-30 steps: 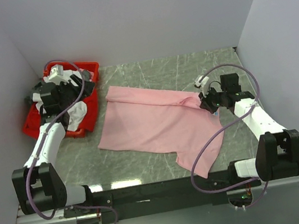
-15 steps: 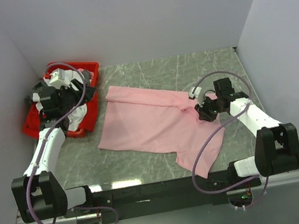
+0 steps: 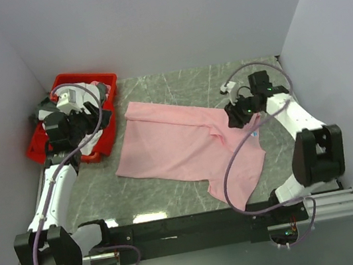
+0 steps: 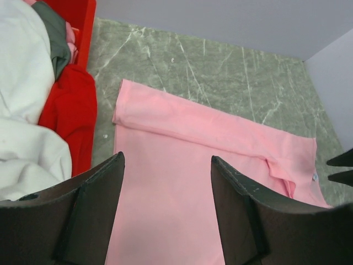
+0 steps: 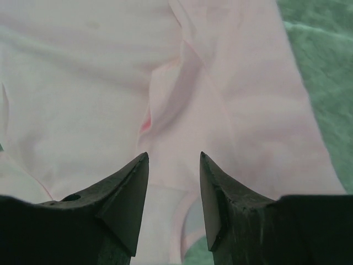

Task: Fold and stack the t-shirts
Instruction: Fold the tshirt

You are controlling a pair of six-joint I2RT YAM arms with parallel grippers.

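**Right gripper** (image 5: pixel 174 165): fingers spread, nothing between them. It sits over the right-hand part of the pink t-shirt. A raised wrinkle in the cloth lies just ahead of the fingertips. The tips do not touch the fabric.

**Left gripper** (image 4: pixel 165 165): fingers spread wide, holding nothing. It hangs above the near side of the red bin and faces across the table toward the pink t-shirt.

**Pink t-shirt** (image 3: pixel 178 142): one item, light pink, lying spread on the table between the two arms.
- Long axis: diagonal in the top view, from a far-left corner near the red bin to a near-right end close to the table's front edge.
- Far edge: turned over on itself in a narrow band along its length.
- Near-right end: narrows to a tapering flap.

**Label** (image 4: pixel 314 176): a small pale tag at the shirt's right edge, seen from the left wrist. It is too small for any writing to be read. No other lettering or brand can be made out.

**Red bin** (image 3: pixel 105 83): plastic, at the far-left corner of the table, just left of the pink t-shirt and not touching it.

**White t-shirt** (image 4: pixel 22 110): crumpled, heaped in the bin and bulging over its rim.

**Dark grey t-shirt** (image 4: pixel 55 38): bunched in the bin, touching the white one on its far side.

**Table** (image 3: pixel 222 78): green-grey marbled surface, enclosed by plain pale walls.
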